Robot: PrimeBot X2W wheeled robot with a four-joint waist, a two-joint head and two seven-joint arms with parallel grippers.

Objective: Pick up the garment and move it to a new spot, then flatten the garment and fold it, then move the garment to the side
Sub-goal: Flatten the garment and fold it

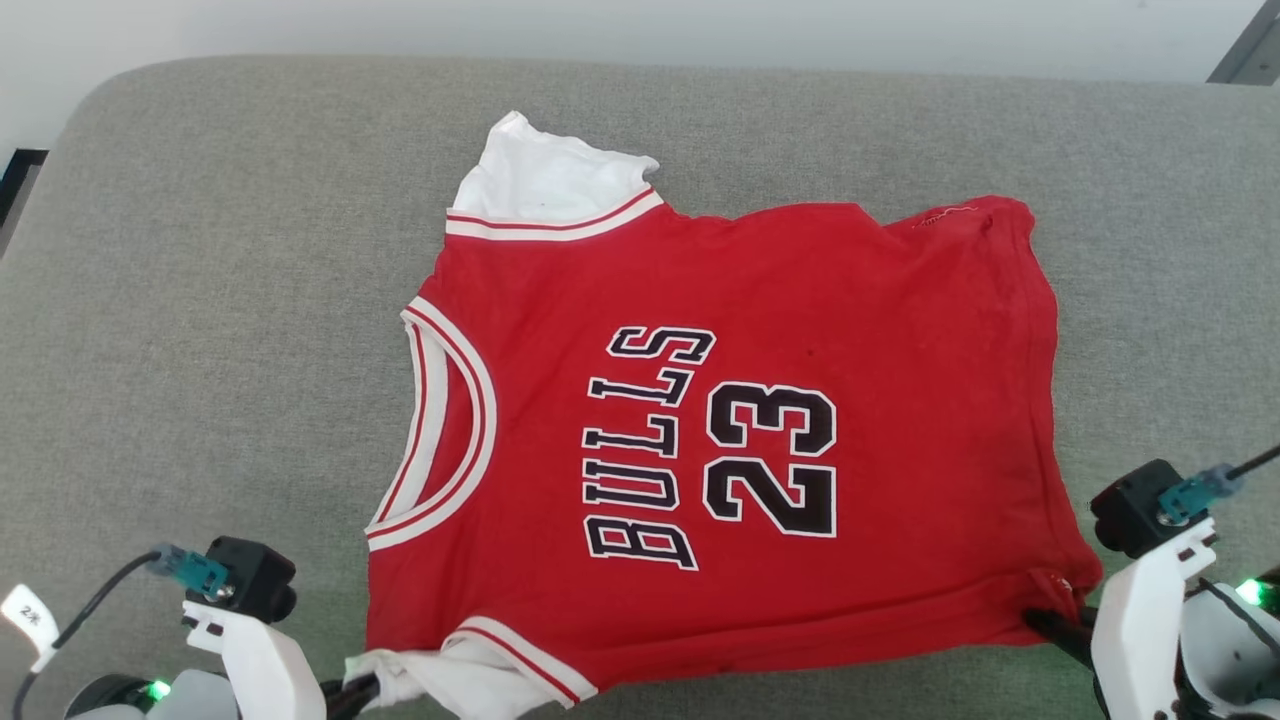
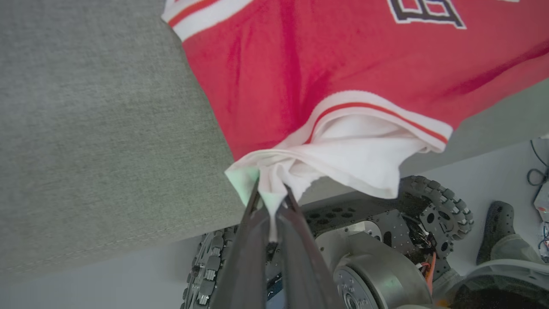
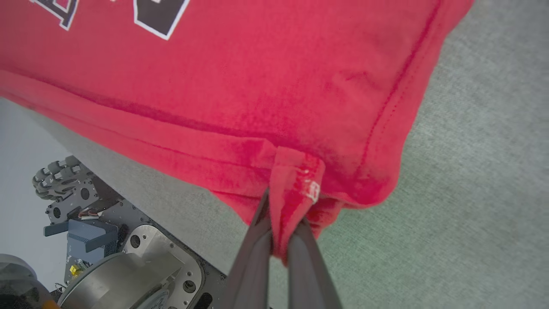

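Working on the flatten step, judging by the layout. Lying front-up and mostly spread on the grey pad (image 1: pixel 200 300): the shirt (image 1: pixel 760 300), collar toward the robot's left, hem toward its right, lettering and 23 showing, far sleeve (image 1: pixel 545 180) flat at the back, near edge reaching the pad's front lip.

Pinching the near sleeve (image 2: pixel 356 159) with the left gripper (image 2: pixel 272 195), jaws squeezed almost together on a bunched tip of white cloth, just off the pad's front edge. Pinching the near hem corner (image 3: pixel 296 180) with the right gripper (image 3: pixel 281 214), jaws likewise closed to a thin gap on a wad of red cloth, a small tag (image 3: pixel 314 191) just beside the grip.

Gripping these two points probably on purpose: as the two ends of the near edge, allowing a pull apart and toward the robot, tensioning the cloth and drawing out wrinkles. Showing the effect: a taut ridge running along the near edge between the grips, the body lying smooth.

Leaving some flaws: near sleeve crumpled and partly hanging over the lip, hem corner puckered at the grip.

Calling next, probably, for a gentle lowering and release, letting both ends settle flat before any fold. Risking, with too hard a pull, dragging the whole shirt off the front lip.
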